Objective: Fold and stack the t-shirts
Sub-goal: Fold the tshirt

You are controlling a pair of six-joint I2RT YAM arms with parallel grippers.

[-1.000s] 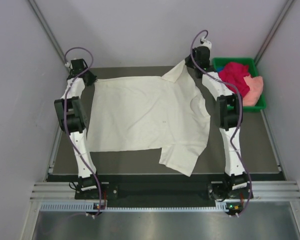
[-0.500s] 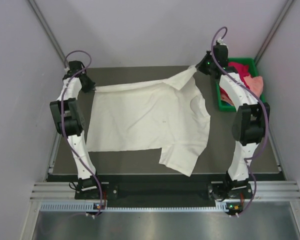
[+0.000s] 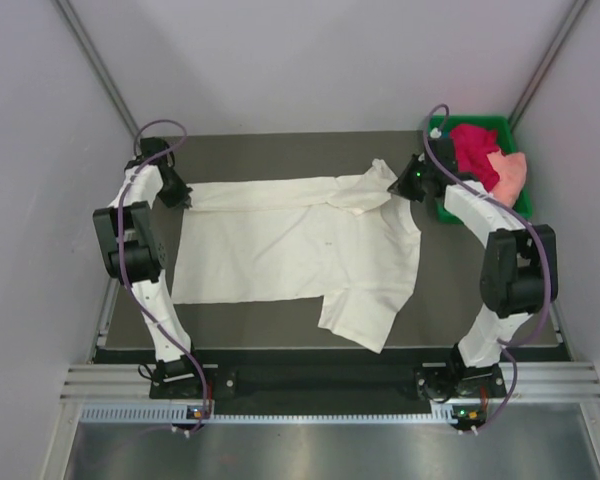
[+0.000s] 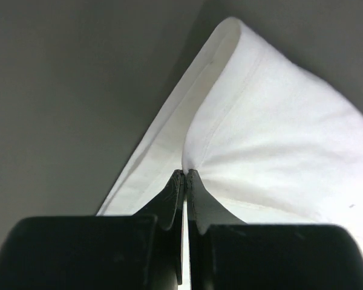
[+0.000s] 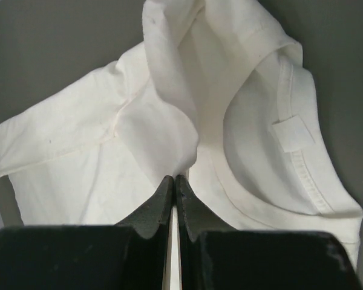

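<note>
Cream-white t-shirt (image 3: 300, 250): lies spread on the dark tabletop (image 3: 280, 325), far edge turned over, pinched by the left tool (image 3: 185, 195) clamped tight on the hem corner and the right tool (image 3: 405, 183) clamped tight on the far sleeve. Risks a crooked fold if the thin, limp cloth slips free or one side pulls ahead, bunching the sleeve against the ribbed collar. Soft matte weave, stitched hems, sewn neck label.

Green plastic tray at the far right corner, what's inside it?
A crumpled magenta-red cloth t-shirt and a peach-pink cloth t-shirt beside it. The right arm covers part of the tray, and cloth hides its floor.
</note>
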